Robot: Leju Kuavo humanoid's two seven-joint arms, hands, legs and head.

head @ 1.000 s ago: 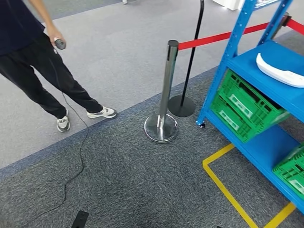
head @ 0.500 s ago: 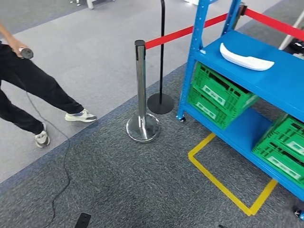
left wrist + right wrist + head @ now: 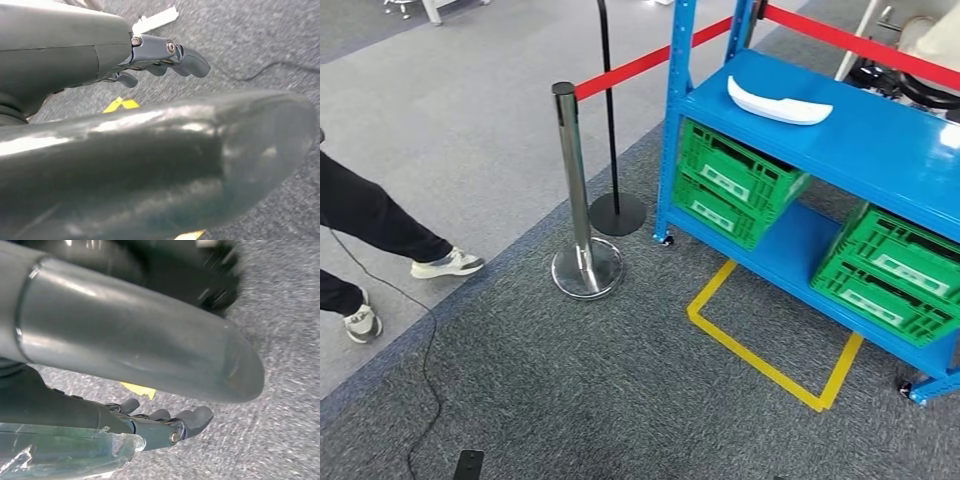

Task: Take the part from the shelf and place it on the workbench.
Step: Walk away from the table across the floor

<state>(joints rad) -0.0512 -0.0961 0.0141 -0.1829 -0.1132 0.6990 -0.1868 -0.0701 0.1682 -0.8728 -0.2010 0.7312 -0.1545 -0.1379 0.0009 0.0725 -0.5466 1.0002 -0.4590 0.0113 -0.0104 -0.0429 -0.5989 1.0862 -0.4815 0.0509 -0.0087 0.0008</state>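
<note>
— What has changed for us over the last second?

— Our whole view has swung. The shelf (image 3: 848, 130) sat at the right edge a second ago; now it fills the right half, and the post (image 3: 576, 200) with its red belt (image 3: 637, 62) has slid leftward. That is our head turning, not the things moving. The person (image 3: 365, 225) has slipped toward the left edge, only legs and shoes showing now.

— And the part?

— The part (image 3: 776, 103), white and curved, lies flat on the top blue deck near its left end, above a green crate (image 3: 731, 180). It is nearer the middle of our view than before.

— Our hands?

— The left hand (image 3: 166, 57) hangs over the carpet, fingers loosely extended, holding nothing. The right hand (image 3: 166, 422) is the same: fingers slightly apart, nothing in them.

— What does it mean for the job?

— We judge we are squaring up to the shelf. The part is on the shelf, well apart from both hands, and we see no workbench.
</note>
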